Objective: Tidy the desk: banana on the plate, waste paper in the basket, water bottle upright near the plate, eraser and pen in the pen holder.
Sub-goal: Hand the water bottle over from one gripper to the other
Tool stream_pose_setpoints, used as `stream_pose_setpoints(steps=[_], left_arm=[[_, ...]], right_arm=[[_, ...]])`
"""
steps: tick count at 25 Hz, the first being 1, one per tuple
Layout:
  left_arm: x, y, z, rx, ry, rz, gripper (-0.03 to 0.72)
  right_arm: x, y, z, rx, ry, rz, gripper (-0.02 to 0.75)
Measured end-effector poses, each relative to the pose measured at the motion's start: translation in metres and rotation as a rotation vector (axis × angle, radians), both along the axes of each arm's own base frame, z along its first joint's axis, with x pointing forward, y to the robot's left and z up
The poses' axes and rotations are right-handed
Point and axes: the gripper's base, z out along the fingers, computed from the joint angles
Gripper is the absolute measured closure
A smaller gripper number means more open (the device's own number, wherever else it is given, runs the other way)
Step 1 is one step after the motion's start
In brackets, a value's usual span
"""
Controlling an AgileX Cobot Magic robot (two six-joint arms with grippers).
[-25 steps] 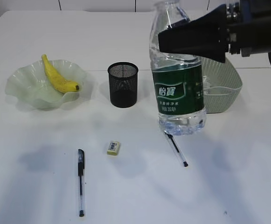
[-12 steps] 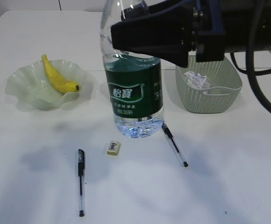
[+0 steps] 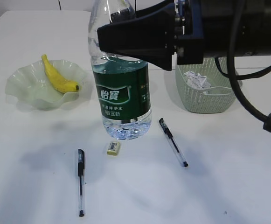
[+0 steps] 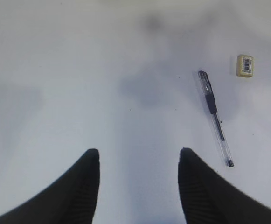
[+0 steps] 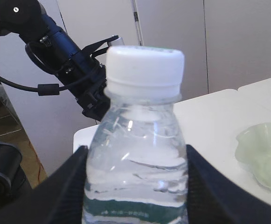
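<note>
Desk (image 3: 228,177) lot: white tabletop, pale panelled wall behind, bottle carried upright above it.

We list a plain white surface with soft grey shadows. The right gripper (image 3: 140,39) is clamped on the water bottle (image 3: 121,100) by its upper body, white cap (image 5: 144,65) up, base clear of the desk above the eraser (image 3: 113,147). Its dark green label carries white Chinese characters and smaller print we cannot read. The eraser's sleeve shows a barcode. The left gripper (image 4: 139,161) hangs with jaws apart, holding nothing, over bare desk near one pen (image 4: 215,116). A second pen (image 3: 173,142) lies right of the eraser. The banana (image 3: 57,75) rests in the plate (image 3: 21,88); the waste paper (image 3: 196,78) sits in the basket (image 3: 210,100).
</note>
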Motion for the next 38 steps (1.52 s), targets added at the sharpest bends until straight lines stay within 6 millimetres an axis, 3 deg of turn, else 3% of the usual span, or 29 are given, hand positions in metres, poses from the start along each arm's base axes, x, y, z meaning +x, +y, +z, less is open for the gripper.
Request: stream_pose_setpoints(steps=[7, 15, 21, 30, 38], left_arm=[[0.005, -0.001, 0.004, -0.034, -0.062, 0.021, 0.308], [0.019, 0.001, 0.016, -0.043, -0.259, 0.066, 0.308], [0.027, -0.001, 0.022, 0.02, -0.422, 0.0, 0.308], [0.025, -0.021, -0.026, -0.01, -0.561, 0.034, 0.308], [0.027, -0.023, -0.021, 0.001, -0.74, 0.095, 0.308]], right_arm=[[0.0, 0.0, 0.0, 0.0, -0.008, 0.0, 0.327], [0.0, 0.0, 0.0, 0.0, -0.009, 0.0, 0.327], [0.0, 0.0, 0.0, 0.0, -0.009, 0.0, 0.327], [0.003, 0.0, -0.001, -0.013, -0.009, -0.031, 0.327], [0.004, -0.001, -0.001, -0.019, -0.009, -0.047, 0.327]])
